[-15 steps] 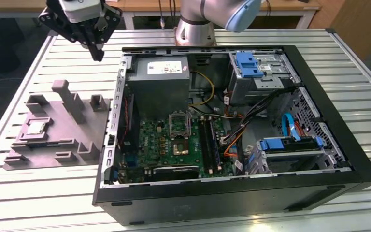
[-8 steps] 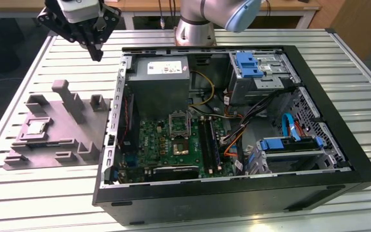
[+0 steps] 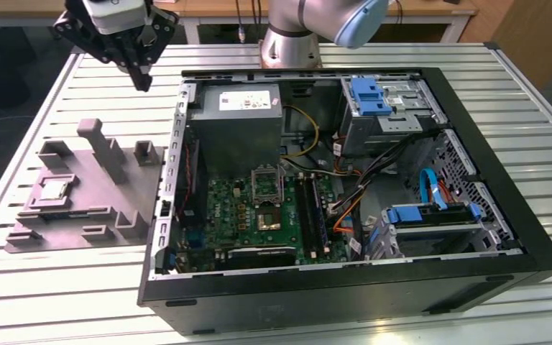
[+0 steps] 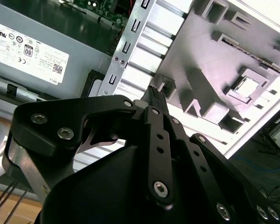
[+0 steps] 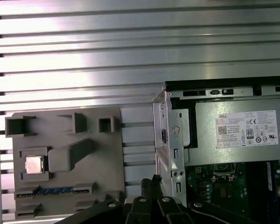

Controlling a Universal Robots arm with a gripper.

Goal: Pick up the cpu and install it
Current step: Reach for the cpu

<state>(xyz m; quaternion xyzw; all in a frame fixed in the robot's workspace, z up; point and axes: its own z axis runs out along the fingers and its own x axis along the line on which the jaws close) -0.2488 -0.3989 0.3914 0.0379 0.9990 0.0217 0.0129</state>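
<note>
Silvery metal topped the cpu. In the exterior view it lay flat in a pocket of the grey holder, near the desk edge at the exterior view's left. I judged it light, stiff and thin, with a delicate underside, so best taken by two opposite rims. The tool hung above the desk near the gap between the holder and the computer case, well apart from the cpu. In the second wrist view its fingers were pressed together, holding nothing. In the first wrist view the cpu sat untouched in its pocket.
</note>
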